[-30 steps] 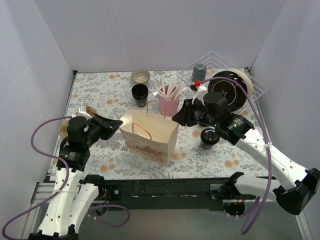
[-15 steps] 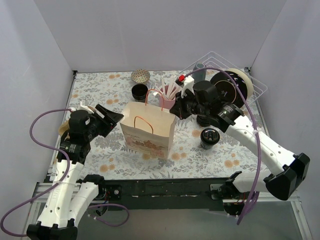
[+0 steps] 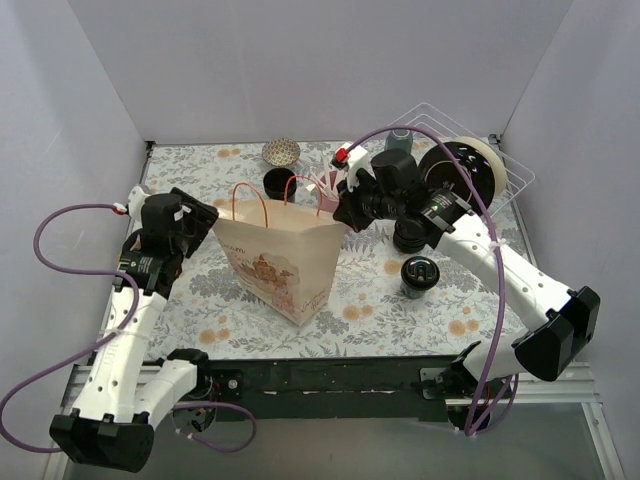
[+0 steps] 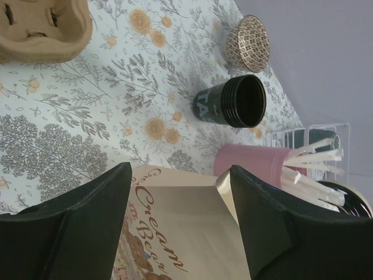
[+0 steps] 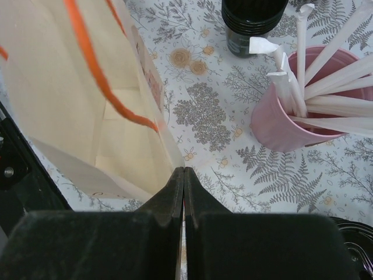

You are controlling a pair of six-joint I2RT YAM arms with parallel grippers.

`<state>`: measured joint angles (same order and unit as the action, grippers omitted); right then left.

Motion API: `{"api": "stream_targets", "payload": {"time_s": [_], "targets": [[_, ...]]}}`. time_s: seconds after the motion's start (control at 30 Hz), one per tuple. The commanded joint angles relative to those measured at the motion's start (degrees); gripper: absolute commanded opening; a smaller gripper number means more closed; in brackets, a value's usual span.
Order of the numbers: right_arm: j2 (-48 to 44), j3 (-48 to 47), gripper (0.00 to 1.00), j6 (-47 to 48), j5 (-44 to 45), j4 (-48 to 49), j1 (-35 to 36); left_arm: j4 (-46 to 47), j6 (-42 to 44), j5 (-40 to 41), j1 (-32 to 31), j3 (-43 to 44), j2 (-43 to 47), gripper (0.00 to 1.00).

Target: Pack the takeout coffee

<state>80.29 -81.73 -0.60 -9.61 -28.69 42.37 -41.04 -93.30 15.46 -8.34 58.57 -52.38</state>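
The takeout coffee (image 3: 419, 273), a small black cup with a glossy lid, stands on the floral cloth right of the paper bag (image 3: 280, 262). The bag is tilted, its mouth open, its orange handles up. My right gripper (image 3: 343, 214) is shut on the bag's right top rim; in the right wrist view its jaws (image 5: 184, 170) meet on the rim of the bag (image 5: 76, 116). My left gripper (image 3: 207, 216) is open at the bag's left top corner. In the left wrist view the side of the bag (image 4: 192, 233) shows between the fingers of that gripper (image 4: 180, 172).
Behind the bag stand a lidless black cup (image 3: 279, 184), a pink cup of straws (image 3: 328, 192) and a patterned bowl (image 3: 282, 151). A wire rack (image 3: 505, 165) at the back right holds a grey-blue tumbler (image 3: 400, 136) and round dishes. A cardboard cup carrier (image 4: 41, 29) lies far left.
My left gripper opened, let go of the bag's left edge and drew back. My right gripper shut on the right rim and pulled it back; the bag now tilts.
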Motion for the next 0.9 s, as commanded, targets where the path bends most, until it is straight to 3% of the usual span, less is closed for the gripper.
{"api": "stream_targets", "payload": {"time_s": [0.0,0.17,0.3,0.5,0.7,0.87], "targets": [[-2.9,1.7,0.01,3.9,-0.7,-0.6,-0.9,0.9,2.1,-6.0,0.4,1.9,4.4,0.69],[-4.8,3.5,0.01,9.6,-5.5,0.9,-0.9,6.2,6.0,-25.2,0.4,1.9,9.0,0.76],[-5.0,3.0,0.01,14.2,-8.0,-0.6,-1.0,4.0,7.0,-25.1,0.4,2.8,10.5,0.77],[-4.2,1.1,0.01,21.9,-11.6,-6.0,-1.0,-4.7,3.0,-3.1,0.4,5.2,8.0,0.73],[-4.5,-0.4,0.01,27.1,-13.9,-7.5,-1.0,-9.0,0.2,17.9,0.4,8.0,-0.4,0.69],[-5.4,0.3,0.01,31.1,-16.7,-6.3,-1.0,-12.0,-2.2,25.5,1.7,10.8,-10.8,0.74]]}}
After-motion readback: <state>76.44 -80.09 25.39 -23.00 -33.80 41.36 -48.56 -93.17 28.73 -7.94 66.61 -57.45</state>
